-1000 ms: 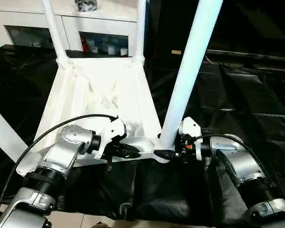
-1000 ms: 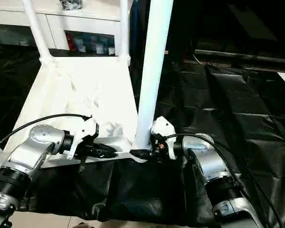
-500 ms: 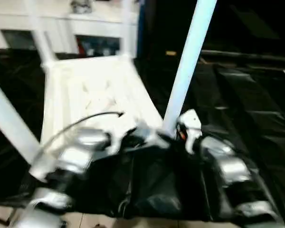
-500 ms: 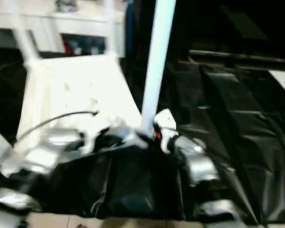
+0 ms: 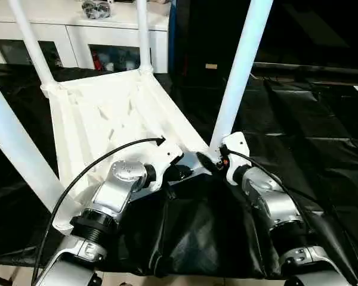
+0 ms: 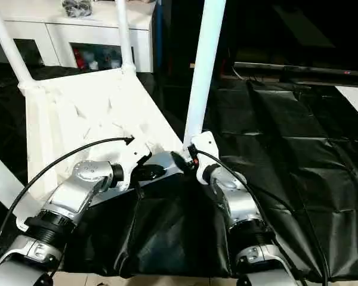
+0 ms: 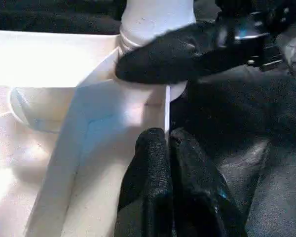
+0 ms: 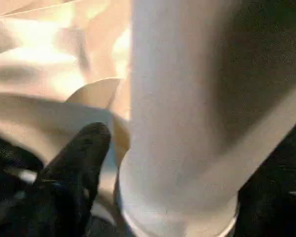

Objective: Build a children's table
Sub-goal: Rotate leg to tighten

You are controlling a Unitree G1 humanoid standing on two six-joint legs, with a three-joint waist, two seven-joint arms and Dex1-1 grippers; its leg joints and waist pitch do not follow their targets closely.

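The children's table lies upside down on the black cover, the ribbed underside of its white tabletop (image 5: pixel 107 119) facing up. Legs stand in the far left (image 5: pixel 28 50), far right (image 5: pixel 142 36), near left (image 5: pixel 15 149) and near right (image 5: pixel 238 71) sockets. My left gripper (image 5: pixel 185 173) is shut on the tabletop's thin near rim (image 7: pixel 166 108), close to the near right corner. My right gripper (image 5: pixel 210 158) is open around the base of the near right leg (image 8: pixel 182 123). One of its fingers (image 8: pixel 74 168) stands a little apart from the leg.
A white cabinet (image 5: pixel 107 36) with glass doors stands behind the work table. The black cover (image 5: pixel 310 131) stretches wide to the right. A black cable (image 5: pixel 95 158) arcs over my left forearm. The table's front edge and the floor (image 5: pixel 137 279) are just below my arms.
The tabletop has turned on the cover, and its near right corner now lies farther from me. Both grippers went with it. The view has also shifted.
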